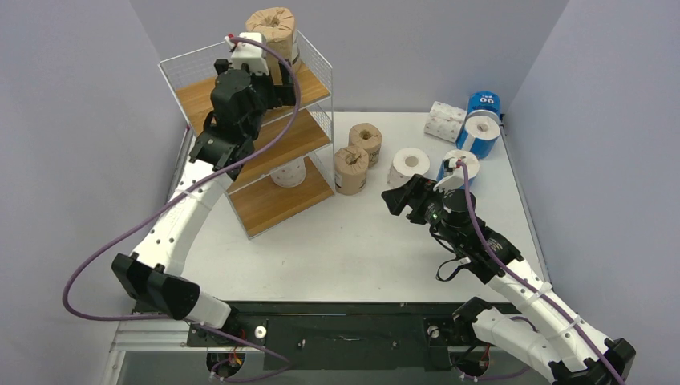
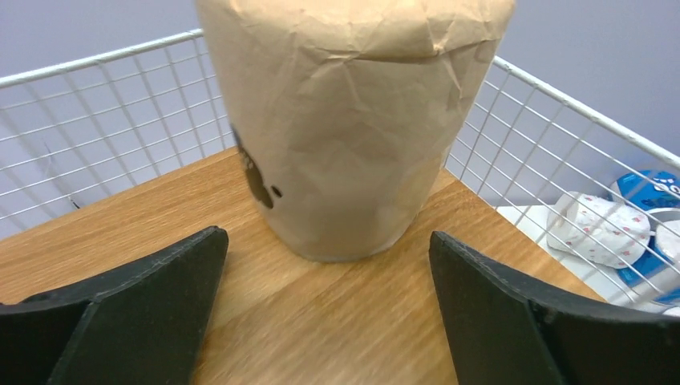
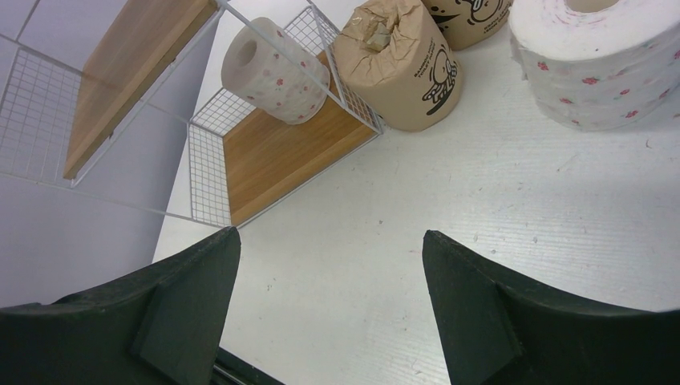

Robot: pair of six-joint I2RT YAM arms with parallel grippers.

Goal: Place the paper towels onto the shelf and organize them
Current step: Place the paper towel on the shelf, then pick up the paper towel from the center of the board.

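The wire shelf [image 1: 317, 64] stands at the back left. A brown-wrapped roll [image 1: 273, 32] stands upright on its top board, also in the left wrist view [image 2: 353, 120]. My left gripper [image 2: 329, 265] is open just in front of that roll, jaws wide apart and not touching it. A white flowered roll [image 1: 289, 172] stands on the bottom board, seen too in the right wrist view [image 3: 273, 68]. Two brown rolls [image 1: 351, 168] [image 1: 366, 140] and a white roll [image 1: 409, 166] stand on the table. My right gripper [image 1: 398, 198] is open and empty above the table, near the white roll [image 3: 593, 56].
Blue-wrapped rolls [image 1: 481, 132] [image 1: 459, 167] and a lying white flowered roll [image 1: 443, 120] sit at the back right of the table. The shelf's middle board [image 1: 285, 140] shows bare wood. The table's front edge [image 1: 321, 301] lies by the arm bases.
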